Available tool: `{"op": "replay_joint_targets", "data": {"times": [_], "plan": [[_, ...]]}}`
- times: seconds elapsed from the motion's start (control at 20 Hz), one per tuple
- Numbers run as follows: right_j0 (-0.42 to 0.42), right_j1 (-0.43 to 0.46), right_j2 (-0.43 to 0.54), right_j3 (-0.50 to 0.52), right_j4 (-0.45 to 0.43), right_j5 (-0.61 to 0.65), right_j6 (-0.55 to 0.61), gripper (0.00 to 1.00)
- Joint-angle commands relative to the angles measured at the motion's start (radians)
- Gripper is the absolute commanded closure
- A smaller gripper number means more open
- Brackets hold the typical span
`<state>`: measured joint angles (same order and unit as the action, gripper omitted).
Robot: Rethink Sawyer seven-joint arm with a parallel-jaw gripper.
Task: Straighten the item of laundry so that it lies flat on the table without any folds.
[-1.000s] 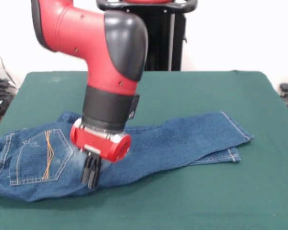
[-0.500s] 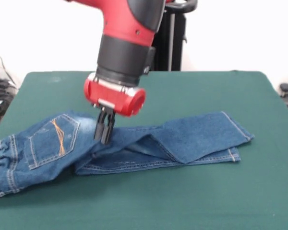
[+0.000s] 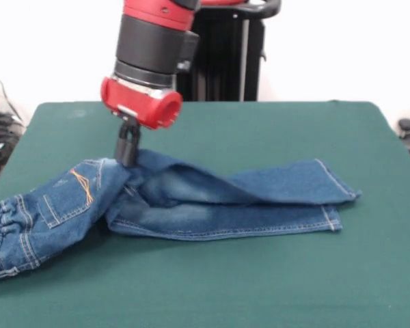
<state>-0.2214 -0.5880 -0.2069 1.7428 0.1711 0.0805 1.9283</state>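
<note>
1. the jeans (image 3: 191,201) are laid across the middle of the green bench (image 3: 273,287), with the waistband (image 3: 3,232) at the far left, hanging close to the left edge of the bench; if the cloth is dragged further left, the waist could be pulled off the bench.
2. the back pocket (image 3: 72,198) with orange stitching is seen tilted on a raised slope of cloth, so the seat is not flat; a fold could be set in here if the cloth is dropped as it stands.
3. the end effector (image 3: 127,152) is held over the crotch region, its black fingers closed together and clamped on a pinch of denim, which is lifted into a peak; the grip appears narrow, so it is judged that the cloth could slip out under a sideways pull.
4. to the right, one leg is lying over the other, the upper one crossed at a slant; if only the peak is moved, the overlap could be kept or tightened rather than opened.
5. the leg hems (image 3: 335,205) at the right are stacked unevenly and rest well inside the right edge of the bench; a hard pull leftward could bunch them.
</note>
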Motion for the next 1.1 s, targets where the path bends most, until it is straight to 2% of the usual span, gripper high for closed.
{"op": "replay_joint_targets", "data": {"times": [0.05,0.25,0.4,0.75,1.1], "plan": [[-0.135,-0.026,0.141,0.217,-0.090,0.016,0.086,1.00],[-0.244,-0.057,0.192,0.253,-0.156,0.012,0.043,1.00],[-0.272,-0.055,0.212,0.265,-0.190,-0.004,0.064,1.00],[-0.273,-0.044,0.229,0.285,-0.206,-0.037,0.134,1.00],[-0.219,-0.029,0.222,0.351,-0.142,-0.124,0.257,1.00]]}}
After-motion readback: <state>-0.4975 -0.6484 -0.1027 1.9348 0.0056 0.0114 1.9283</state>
